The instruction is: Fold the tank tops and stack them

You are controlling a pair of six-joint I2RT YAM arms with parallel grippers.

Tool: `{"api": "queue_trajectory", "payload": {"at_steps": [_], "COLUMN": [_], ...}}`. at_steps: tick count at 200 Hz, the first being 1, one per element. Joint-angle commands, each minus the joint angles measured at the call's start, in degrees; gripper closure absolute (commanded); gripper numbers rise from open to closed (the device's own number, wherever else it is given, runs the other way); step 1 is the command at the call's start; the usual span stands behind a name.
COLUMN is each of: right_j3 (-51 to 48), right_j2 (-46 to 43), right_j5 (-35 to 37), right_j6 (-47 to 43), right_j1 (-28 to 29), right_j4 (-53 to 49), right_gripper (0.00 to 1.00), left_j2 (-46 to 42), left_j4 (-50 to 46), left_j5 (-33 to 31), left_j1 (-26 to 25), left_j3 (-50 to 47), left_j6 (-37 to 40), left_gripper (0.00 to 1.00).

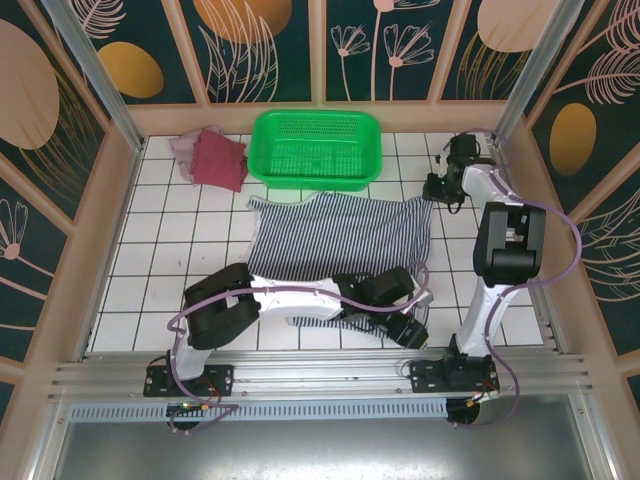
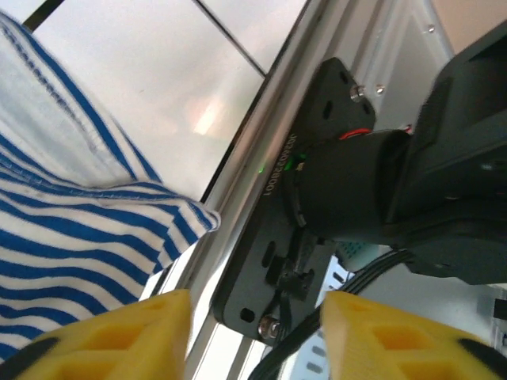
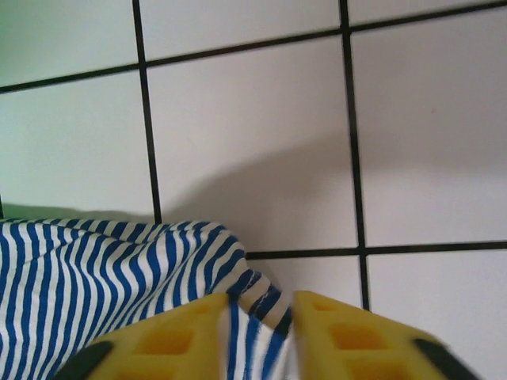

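Pink top (image 1: 185, 147) and maroon top (image 1: 220, 160) lie crumpled together at the table's (image 1: 150, 260) far left, just left of the green basket (image 1: 315, 181). Mid-table, the striped top (image 1: 340, 235) is spread fairly flat in navy and white, its far edge near the basket and its near edge under the left arm. The left gripper (image 1: 412, 330) sits low at the top's near right corner. On the left wrist camera, the left gripper (image 2: 257, 340) has its jaws wide apart and holds nothing. The striped cloth (image 2: 71, 237) lies left of the gap. The right gripper (image 1: 440, 188) is at the far right corner. Up close, the right gripper (image 3: 261, 317) has its jaws slightly parted, and the top's corner (image 3: 95, 269) lies loose in the gap.
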Motion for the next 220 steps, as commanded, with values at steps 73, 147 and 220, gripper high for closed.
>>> {"api": "queue_trajectory", "payload": {"at_steps": [73,147,220], "right_j3": [-22.1,-49.3,-54.0], "right_j2": [-23.4,-39.7,-39.5], "right_j5": [-23.6,-20.1,-6.7], "right_j6": [15.4,36.1,33.8], "right_j1": [0.3,19.6,18.0], "right_j4": [-1.3,3.6,-0.8], "right_gripper": [0.64,0.62,0.60], "left_j2": [-20.8,-20.7,-20.5], "left_j4": [-19.8,-20.8,-23.8], "left_j5": [-20.1,-27.8,-29.1], "left_j1": [19.5,41.8,51.0], "left_j3": [-15.0,-28.0,-33.2], "left_j6": [9.8,14.6,12.9], "left_gripper": [0.43,0.45,0.47]}}
